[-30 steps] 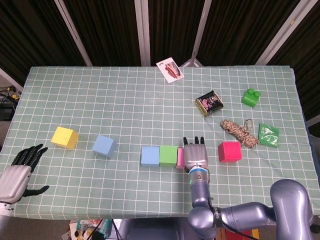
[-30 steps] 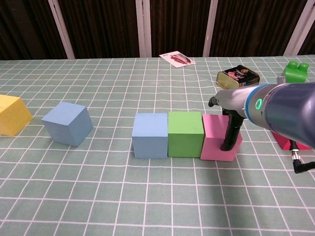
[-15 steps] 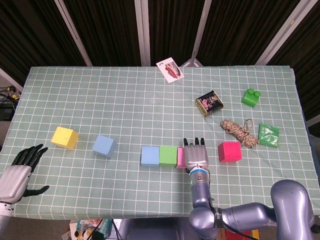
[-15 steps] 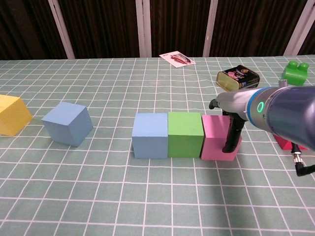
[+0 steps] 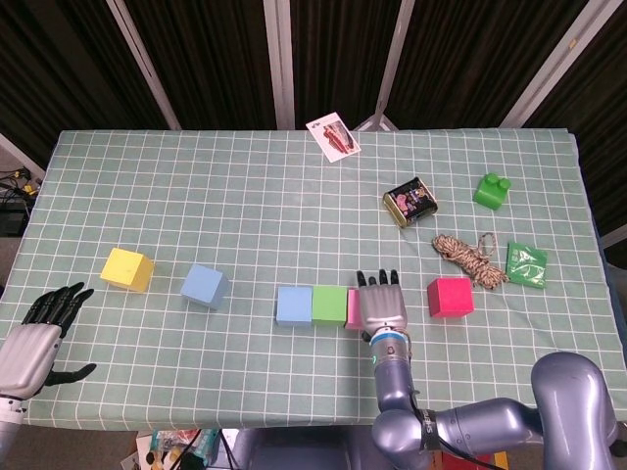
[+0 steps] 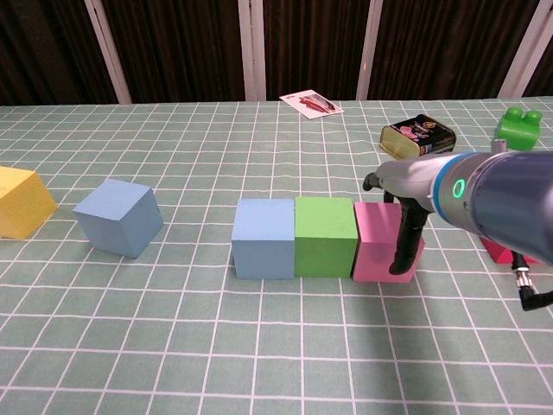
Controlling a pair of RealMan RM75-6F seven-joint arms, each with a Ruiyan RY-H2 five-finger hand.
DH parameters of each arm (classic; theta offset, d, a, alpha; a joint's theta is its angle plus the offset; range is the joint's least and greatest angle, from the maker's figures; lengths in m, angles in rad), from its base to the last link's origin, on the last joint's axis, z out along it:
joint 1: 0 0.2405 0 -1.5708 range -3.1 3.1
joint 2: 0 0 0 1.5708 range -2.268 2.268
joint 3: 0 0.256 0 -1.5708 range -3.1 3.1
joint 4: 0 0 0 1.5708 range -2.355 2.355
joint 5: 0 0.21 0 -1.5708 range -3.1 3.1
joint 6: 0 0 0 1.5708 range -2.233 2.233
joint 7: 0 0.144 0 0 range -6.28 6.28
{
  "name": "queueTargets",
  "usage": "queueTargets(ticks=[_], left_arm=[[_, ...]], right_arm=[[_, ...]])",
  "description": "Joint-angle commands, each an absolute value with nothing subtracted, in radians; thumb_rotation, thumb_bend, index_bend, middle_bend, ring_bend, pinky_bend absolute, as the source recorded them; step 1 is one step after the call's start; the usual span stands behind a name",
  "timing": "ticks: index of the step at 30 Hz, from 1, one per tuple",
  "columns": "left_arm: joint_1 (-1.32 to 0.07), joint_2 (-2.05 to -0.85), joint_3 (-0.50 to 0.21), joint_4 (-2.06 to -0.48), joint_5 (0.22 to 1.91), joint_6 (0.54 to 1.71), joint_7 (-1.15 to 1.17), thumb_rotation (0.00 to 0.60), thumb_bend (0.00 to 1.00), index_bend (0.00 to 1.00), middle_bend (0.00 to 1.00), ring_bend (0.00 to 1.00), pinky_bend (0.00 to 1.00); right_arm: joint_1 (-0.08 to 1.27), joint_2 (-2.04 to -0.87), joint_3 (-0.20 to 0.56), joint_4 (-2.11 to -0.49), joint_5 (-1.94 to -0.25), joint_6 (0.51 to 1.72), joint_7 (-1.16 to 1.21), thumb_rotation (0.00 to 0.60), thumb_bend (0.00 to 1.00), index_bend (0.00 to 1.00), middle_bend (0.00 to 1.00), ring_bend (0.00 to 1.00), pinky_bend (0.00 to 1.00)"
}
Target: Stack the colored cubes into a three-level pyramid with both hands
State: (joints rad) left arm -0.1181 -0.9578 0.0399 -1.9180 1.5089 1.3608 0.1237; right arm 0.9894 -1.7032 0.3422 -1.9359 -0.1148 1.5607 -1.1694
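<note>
Hardly any change over the last sec: right robot hand (image 5: 383, 304) still over the pink cube (image 6: 380, 242), thumb in front of its near face, fingers straight, gripping nothing, only a slight shift. Base row reads as done: blue cube (image 5: 294, 305), green cube (image 5: 330, 305) and pink touching in a line near the table's front edge, so 2nd level next, prob. Left robot hand (image 5: 39, 338) parked at the front-left corner, fingers spread, empty. Spare blocks: second blue cube (image 5: 205, 286) and yellow cube (image 5: 127, 269) toward the left edge, red cube (image 5: 450, 297) just right of the row. Nearby clutter: rope coil (image 5: 468, 258), tin (image 5: 409, 201), green brick (image 5: 492, 190), green packet (image 5: 526, 264), card (image 5: 333, 136) at the back edge. Nothing blocking the row itself.
</note>
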Motion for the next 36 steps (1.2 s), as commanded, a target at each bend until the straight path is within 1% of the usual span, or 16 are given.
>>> queueTargets(ticks=[1, 9, 12, 15, 17, 19, 21, 29, 36], left_arm=[[-0.118, -0.959, 0.04, -1.918, 1.508, 1.36, 0.125, 0.6, 0.09, 0.0, 0.0, 0.0, 0.0], [-0.117, -0.96, 0.041, -1.918, 1.51, 1.361, 0.129, 0.6, 0.09, 0.0, 0.0, 0.0, 0.0], [-0.116, -0.959, 0.042, -1.917, 1.511, 1.364, 0.127, 0.6, 0.09, 0.0, 0.0, 0.0, 0.0], [-0.114, -0.958, 0.044, -1.917, 1.514, 1.366, 0.124, 0.6, 0.09, 0.0, 0.0, 0.0, 0.0], [-0.113, -0.958, 0.044, -1.916, 1.517, 1.368, 0.123, 0.6, 0.09, 0.0, 0.0, 0.0, 0.0], [-0.112, -0.957, 0.044, -1.918, 1.518, 1.37, 0.121, 0.6, 0.09, 0.0, 0.0, 0.0, 0.0], [-0.112, -0.958, 0.044, -1.918, 1.52, 1.371, 0.122, 0.6, 0.09, 0.0, 0.0, 0.0, 0.0], [-0.114, -0.961, 0.047, -1.92, 1.516, 1.363, 0.14, 0.6, 0.09, 0.0, 0.0, 0.0, 0.0], [-0.116, -0.966, 0.045, -1.923, 1.503, 1.354, 0.154, 0.6, 0.11, 0.0, 0.0, 0.0, 0.0]], right_arm=[[0.993, -1.695, 0.345, -1.958, -0.123, 1.57, -1.175, 0.6, 0.17, 0.0, 0.2, 0.0, 0.01], [1.011, -1.658, 0.359, -2.044, -0.167, 1.602, -1.19, 0.6, 0.17, 0.0, 0.19, 0.0, 0.01], [1.008, -1.627, 0.353, -2.075, -0.217, 1.607, -1.18, 0.6, 0.17, 0.0, 0.19, 0.0, 0.01], [0.984, -1.573, 0.308, -2.108, -0.354, 1.608, -1.137, 0.6, 0.17, 0.0, 0.17, 0.0, 0.01], [0.953, -1.533, 0.28, -2.134, -0.444, 1.605, -1.084, 0.6, 0.17, 0.0, 0.14, 0.0, 0.0], [0.919, -1.491, 0.235, -2.15, -0.544, 1.6, -1.035, 0.6, 0.17, 0.0, 0.08, 0.0, 0.0], [0.88, -1.448, 0.187, -2.165, -0.633, 1.594, -0.984, 0.6, 0.17, 0.0, 0.06, 0.0, 0.0], [0.729, -1.295, 0.024, -2.224, -0.84, 1.575, -0.814, 0.6, 0.17, 0.0, 0.0, 0.0, 0.0], [0.608, -1.194, -0.1, -2.255, -1.001, 1.557, -0.69, 0.6, 0.17, 0.0, 0.0, 0.0, 0.0]])
